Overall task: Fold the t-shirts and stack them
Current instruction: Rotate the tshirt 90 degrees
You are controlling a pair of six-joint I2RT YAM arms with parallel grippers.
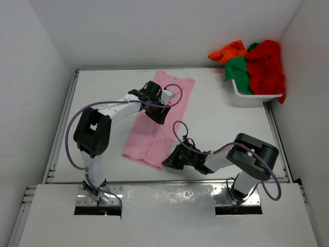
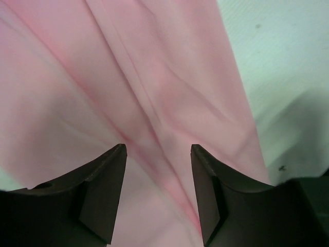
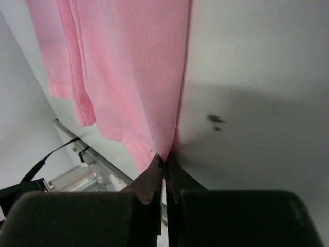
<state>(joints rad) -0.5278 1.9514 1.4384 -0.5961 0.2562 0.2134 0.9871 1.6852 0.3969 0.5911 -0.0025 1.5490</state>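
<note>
The light pink t-shirt (image 1: pixel 154 128) lies on the table folded into a long strip, running from far right to near left. My left gripper (image 1: pixel 158 114) is open and hovers over the strip's middle; its fingers (image 2: pixel 105 190) straddle a crease in the pink cloth (image 2: pixel 154 77). My right gripper (image 1: pixel 168 161) is shut on the near right corner of the pink t-shirt (image 3: pixel 128 67), pinched at the fingertips (image 3: pixel 154 172). The red t-shirt (image 1: pixel 267 67), green t-shirt (image 1: pixel 239 72) and orange t-shirt (image 1: pixel 229 51) are heaped in the basket at the far right.
The white basket (image 1: pixel 257 96) stands at the table's far right corner. White walls close in the table on the left, back and right. A metal rail (image 3: pixel 97 164) runs along the table's near edge.
</note>
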